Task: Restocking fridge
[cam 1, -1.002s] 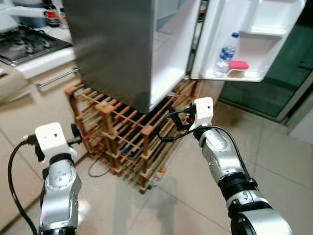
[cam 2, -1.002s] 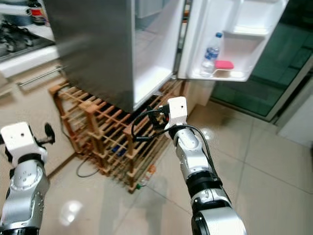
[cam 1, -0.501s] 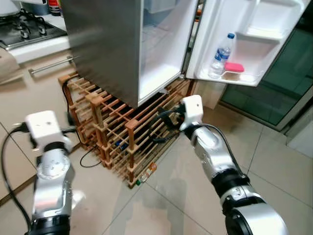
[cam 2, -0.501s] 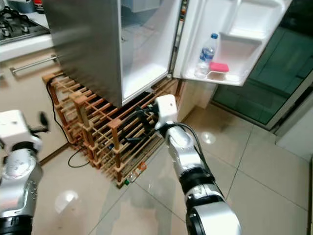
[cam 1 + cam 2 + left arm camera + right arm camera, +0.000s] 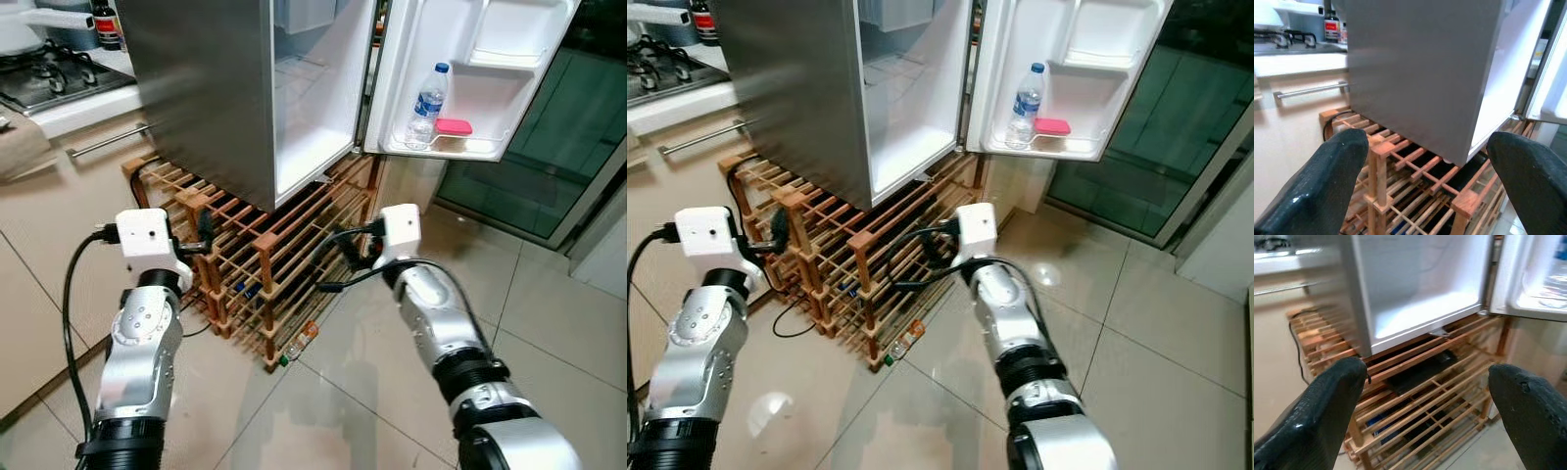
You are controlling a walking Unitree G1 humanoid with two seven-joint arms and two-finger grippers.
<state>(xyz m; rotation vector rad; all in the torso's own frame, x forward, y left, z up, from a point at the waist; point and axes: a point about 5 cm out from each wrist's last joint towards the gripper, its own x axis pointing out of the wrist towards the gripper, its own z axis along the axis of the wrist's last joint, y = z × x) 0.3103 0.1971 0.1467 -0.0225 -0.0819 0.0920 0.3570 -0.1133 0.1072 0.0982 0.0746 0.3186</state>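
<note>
From where I stood, the fridge (image 5: 245, 88) sat on a wooden rack (image 5: 265, 264) with its door (image 5: 470, 69) swung wide, and both arms were raised low in front of that rack, well below the fridge opening. The left claw (image 5: 1420, 191) was spread open and carried nothing; the right claw (image 5: 1425, 416) was likewise released and empty, its fingers wide apart before the slats. The risk, to my eye, lay in the crowding: a loose black cable looped off the right wrist close to the rack's corner posts, and a reach forward could snag it or knock a finger into the wood. The open door hung out above the right arm, so a careless lift might strike its lower shelf. That door shelf (image 5: 451, 149) held an upright water bottle (image 5: 425, 94) with a pink flat box (image 5: 454, 126) just beside it. A bottle (image 5: 297, 343) lay on the floor tiles at the rack's foot, perhaps stock waiting to go in. The fridge's lower compartment looked bare.
</note>
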